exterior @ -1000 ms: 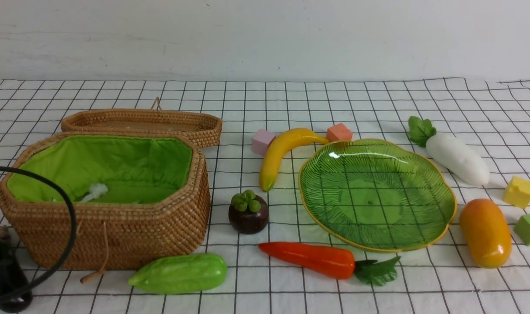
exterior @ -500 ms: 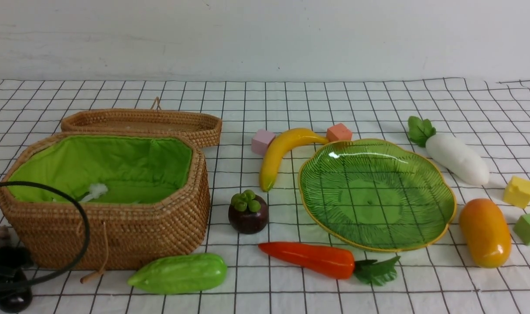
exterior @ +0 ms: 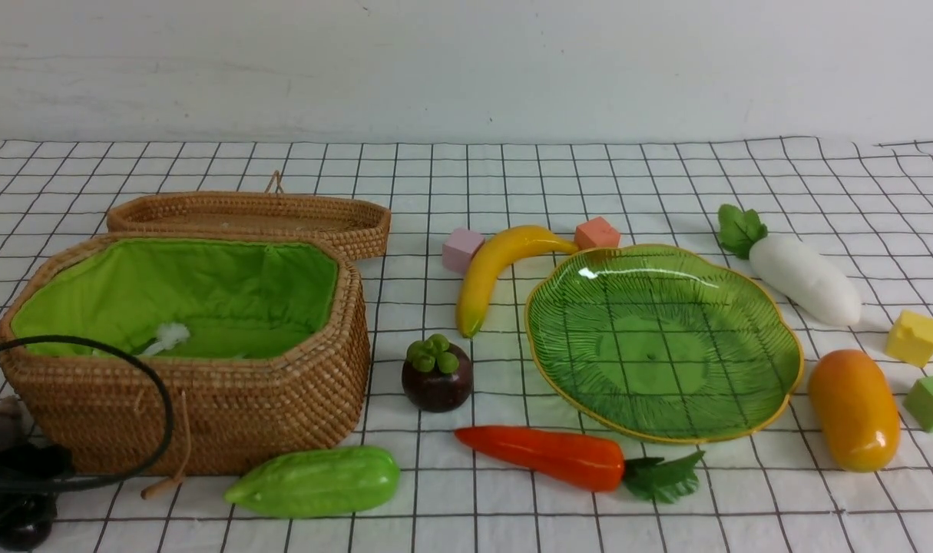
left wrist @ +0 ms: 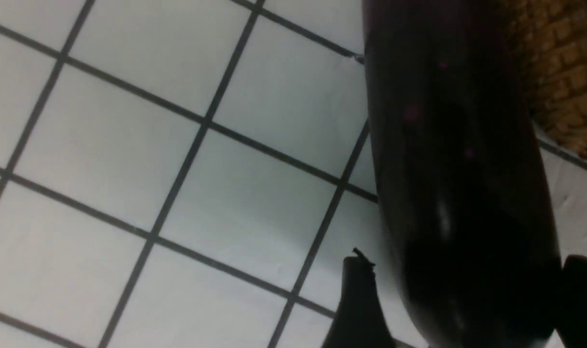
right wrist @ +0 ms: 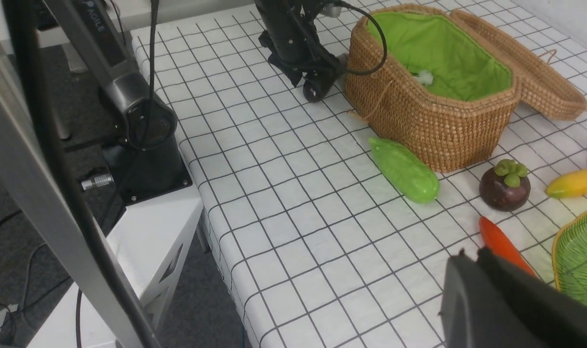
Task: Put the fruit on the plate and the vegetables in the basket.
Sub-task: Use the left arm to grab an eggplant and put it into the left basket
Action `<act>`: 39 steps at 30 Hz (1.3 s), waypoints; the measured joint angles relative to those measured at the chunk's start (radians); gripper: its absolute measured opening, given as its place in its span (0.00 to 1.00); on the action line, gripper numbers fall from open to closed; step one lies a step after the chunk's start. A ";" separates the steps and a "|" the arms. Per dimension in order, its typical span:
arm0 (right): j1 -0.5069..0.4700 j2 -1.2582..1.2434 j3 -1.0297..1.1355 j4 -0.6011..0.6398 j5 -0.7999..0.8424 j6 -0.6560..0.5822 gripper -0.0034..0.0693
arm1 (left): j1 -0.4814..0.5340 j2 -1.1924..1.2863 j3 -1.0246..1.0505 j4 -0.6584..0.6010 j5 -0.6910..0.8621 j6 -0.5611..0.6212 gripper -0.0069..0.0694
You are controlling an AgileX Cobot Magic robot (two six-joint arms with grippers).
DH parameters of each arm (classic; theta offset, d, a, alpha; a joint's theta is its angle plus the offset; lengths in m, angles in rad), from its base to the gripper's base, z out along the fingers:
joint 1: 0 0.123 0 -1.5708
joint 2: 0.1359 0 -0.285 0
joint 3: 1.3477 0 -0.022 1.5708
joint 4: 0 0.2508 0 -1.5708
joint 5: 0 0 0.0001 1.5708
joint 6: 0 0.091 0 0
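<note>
The left gripper (left wrist: 472, 275) has its jaws spread to either side of the eggplant (left wrist: 462, 183). A sliver of cloth shows between one finger (left wrist: 358, 295) and the skin, so nothing is clamped yet. The eggplant lies on the checked tablecloth (left wrist: 177, 203) directly between the jaws, with the coarse woven basket (left wrist: 568, 72) just beyond it. Long, rounded, dark purple and glossy, it is probably hard, light and slippery. A hold across its thick middle, square to its length, should keep it from squirting out. The right gripper (right wrist: 496, 295), well away, is closed on nothing.
</note>
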 joint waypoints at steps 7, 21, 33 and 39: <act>0.000 0.000 0.000 0.002 0.000 0.001 0.10 | 0.000 0.057 -0.003 0.006 -0.025 0.000 0.60; 0.000 0.000 0.000 0.003 0.000 0.013 0.11 | 0.000 -0.019 -0.009 0.020 0.211 -0.096 0.60; 0.000 0.000 0.000 -0.042 -0.002 0.030 0.13 | -0.026 -0.511 -0.108 0.040 0.462 0.028 0.60; 0.000 0.000 0.000 -0.097 -0.083 0.052 0.14 | -0.184 -0.598 -0.282 -0.106 0.510 0.851 0.60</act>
